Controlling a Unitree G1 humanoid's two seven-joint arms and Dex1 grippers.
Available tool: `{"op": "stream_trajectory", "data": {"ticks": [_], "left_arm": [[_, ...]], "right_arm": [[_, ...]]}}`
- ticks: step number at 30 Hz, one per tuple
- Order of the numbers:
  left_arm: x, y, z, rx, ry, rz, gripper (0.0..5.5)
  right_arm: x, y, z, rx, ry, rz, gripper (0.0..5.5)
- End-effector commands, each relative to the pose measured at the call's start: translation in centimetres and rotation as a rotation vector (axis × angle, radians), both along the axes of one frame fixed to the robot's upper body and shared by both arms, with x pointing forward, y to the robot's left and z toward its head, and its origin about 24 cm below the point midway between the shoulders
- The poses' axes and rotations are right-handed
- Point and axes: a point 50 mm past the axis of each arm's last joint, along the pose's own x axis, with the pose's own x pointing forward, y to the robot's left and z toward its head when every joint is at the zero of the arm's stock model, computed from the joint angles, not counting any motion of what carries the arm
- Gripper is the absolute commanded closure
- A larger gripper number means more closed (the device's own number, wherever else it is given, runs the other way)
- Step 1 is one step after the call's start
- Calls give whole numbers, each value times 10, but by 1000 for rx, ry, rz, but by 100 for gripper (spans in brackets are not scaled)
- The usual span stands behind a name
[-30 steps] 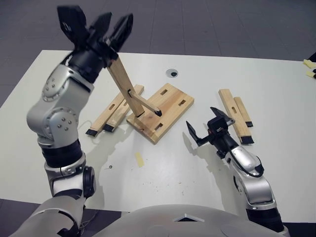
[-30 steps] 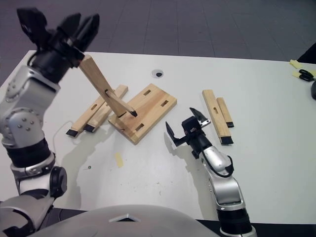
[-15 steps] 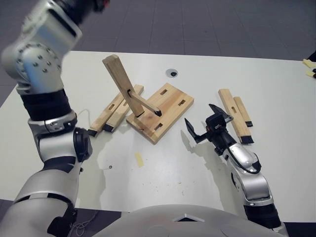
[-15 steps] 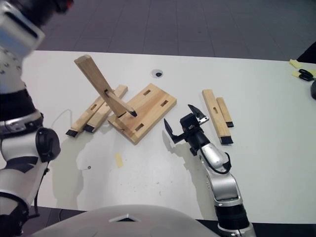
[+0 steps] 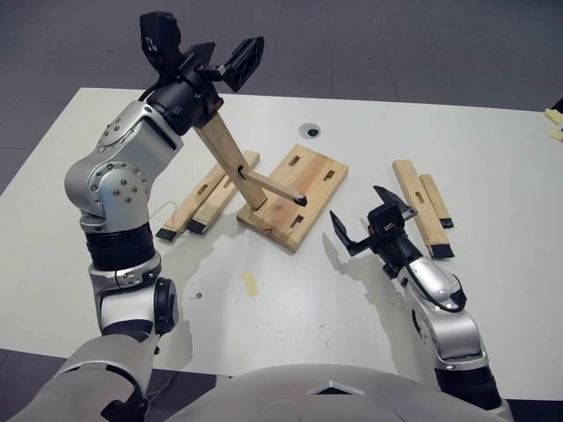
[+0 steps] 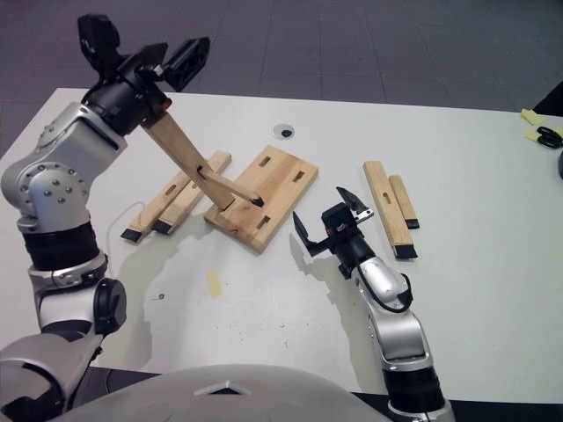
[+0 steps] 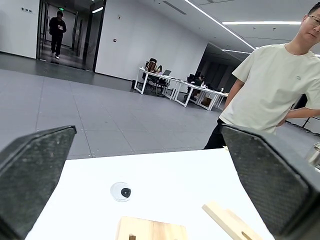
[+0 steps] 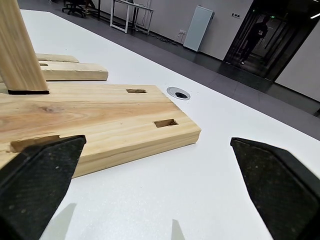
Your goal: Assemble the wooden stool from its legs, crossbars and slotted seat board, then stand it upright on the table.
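The slotted seat board point(image 5: 315, 174) lies flat mid-table. One leg point(image 5: 227, 158) rises slanted from its near-left part, and a crossbar point(image 5: 274, 188) sticks out of that leg over the board. My left gripper point(image 5: 207, 48) is open at the leg's top end, fingers spread wide with nothing between them point(image 7: 150, 165). My right gripper point(image 5: 358, 211) is open just above the table, a little right of the board, facing its edge point(image 8: 100, 120). Two more legs point(image 5: 204, 195) lie side by side left of the board. Two wooden pieces point(image 5: 420, 207) lie to the right.
A round cable grommet point(image 5: 308, 131) sits in the table behind the board. A yellowish strip point(image 5: 250, 283) and a tiny dark speck point(image 5: 196, 296) lie near the front. Small yellow items point(image 5: 554, 119) rest at the far right edge.
My left gripper, raised out of view half a second ago, has come back down onto the leg's top. The leg is further right, and the seat board has shifted and turned slightly.
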Motion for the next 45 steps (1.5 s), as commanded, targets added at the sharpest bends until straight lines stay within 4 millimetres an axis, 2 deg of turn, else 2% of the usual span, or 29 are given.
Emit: {"op": "stream_trajectory", "data": {"ticks": [1,5,7,8,10,13,14,16,18,23,27,31,32,34,35,36,39,42,45], "left_arm": [[1,3,29,-33,-55,3,12],[-5,14,72,-77,-193,24,12],[-8,16,82,-87,-221,20,12],[-9,16,80,-78,-212,16,12],[-5,11,49,-29,-102,-7,12],[-1,-1,-19,76,105,-52,12],[-2,-3,-37,106,151,-53,12],[-6,-5,-55,115,196,-56,12],[-10,-11,-55,63,198,-75,12],[-7,-21,-33,-26,130,-92,12],[-3,-14,9,-78,3,-64,12],[-4,14,68,-148,-166,13,12],[-5,24,78,-157,-195,39,12],[-2,46,80,-83,-205,112,12],[2,58,72,-28,-175,150,12],[5,71,55,75,-127,184,12],[8,100,-11,307,89,190,12],[4,112,-63,417,245,110,12],[-6,120,-90,506,325,9,12]], "right_arm": [[-1,-1,0,-6,2,-10,10],[-1,-2,0,-5,-1,-19,10],[0,-1,0,-3,-2,-20,10],[0,-1,0,-2,-2,-20,10],[0,-1,0,0,-2,-23,10],[-2,-2,-1,-2,-1,-31,10],[-1,-2,-1,-3,-3,-29,10],[1,-4,1,-7,-7,-30,10],[1,-5,1,-9,-6,-33,10],[-1,-2,-1,-1,-2,-33,10],[0,-1,-1,3,-6,-35,10],[-1,-3,-3,0,0,-43,10],[-2,-3,-3,0,0,-44,10],[-2,-3,-4,2,1,-48,10],[-2,-3,-4,4,2,-50,10],[-2,-4,-5,4,3,-52,10],[-3,-5,-6,4,7,-62,10],[-5,-6,-7,4,7,-74,10],[-6,-7,-7,2,8,-73,10]]}}
